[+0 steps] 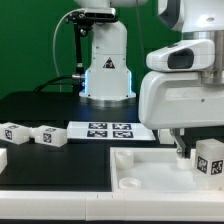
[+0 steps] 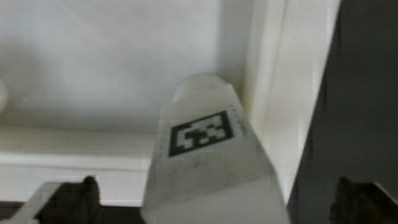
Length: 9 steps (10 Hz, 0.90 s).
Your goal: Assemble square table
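The white square tabletop (image 1: pixel 135 175) lies at the front of the exterior view, rim up, with a round hole (image 1: pixel 124 158) near its far left corner. One white leg (image 1: pixel 208 165) with a black-and-white tag stands at the tabletop's right side. My gripper (image 1: pixel 190 150) is right at that leg. In the wrist view the leg (image 2: pixel 205 135) runs between my two dark fingers (image 2: pixel 71 200), with a gap showing on each side, so the jaws stand open around it. Beside the leg the tabletop's rim (image 2: pixel 267 90) forms a corner. Two more legs (image 1: pixel 12 133) (image 1: pixel 47 135) lie on the black table at the left.
The marker board (image 1: pixel 112 130) lies flat behind the tabletop. The robot's base (image 1: pixel 105 70) stands at the back centre. The big white arm housing (image 1: pixel 185 85) hangs over the right side and hides what is behind it.
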### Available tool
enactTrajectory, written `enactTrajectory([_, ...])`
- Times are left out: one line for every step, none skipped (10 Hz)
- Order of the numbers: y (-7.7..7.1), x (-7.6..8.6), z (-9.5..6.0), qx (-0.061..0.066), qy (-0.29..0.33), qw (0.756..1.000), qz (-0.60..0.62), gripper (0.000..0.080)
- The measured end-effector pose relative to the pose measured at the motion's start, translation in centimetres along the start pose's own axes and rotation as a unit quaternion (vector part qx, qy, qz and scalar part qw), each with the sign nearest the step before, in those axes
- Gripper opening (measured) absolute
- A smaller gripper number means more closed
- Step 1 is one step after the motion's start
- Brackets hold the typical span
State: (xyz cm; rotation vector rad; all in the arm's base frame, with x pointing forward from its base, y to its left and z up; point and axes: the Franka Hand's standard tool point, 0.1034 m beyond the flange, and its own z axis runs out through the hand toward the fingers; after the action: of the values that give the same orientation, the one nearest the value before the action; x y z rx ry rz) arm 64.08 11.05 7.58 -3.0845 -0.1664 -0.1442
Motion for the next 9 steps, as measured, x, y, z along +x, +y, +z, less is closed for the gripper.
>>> enactTrajectory([-0.01, 0.00, 0.01, 0.000, 0.000, 1.000, 0.015, 0.0649])
enactTrajectory([0.01, 0.00, 0.01, 0.000, 0.000, 1.000, 0.015, 0.0526])
enactTrajectory([0.00, -0.01, 0.01, 0.000, 0.000, 1.000, 0.031, 0.0389])
enactTrajectory([-0.03, 0.00, 0.01, 0.001, 0.000, 0.997, 0.071, 0.0389])
enactTrajectory([0.02, 0.01, 0.00, 0.001, 0.000, 0.994, 0.111, 0.0284])
enactTrajectory([0.05, 0.02, 0.00, 0.001, 0.000, 0.990, 0.143, 0.0284])
enactTrajectory([0.12, 0.10, 0.01, 0.002, 0.004, 0.984, 0.178, 0.0284])
enactTrajectory([0.19, 0.09, -0.01, 0.002, 0.005, 0.968, 0.251, 0.0284])
enactTrajectory([0.23, 0.06, -0.03, -0.002, 0.005, 0.945, 0.326, 0.0284])
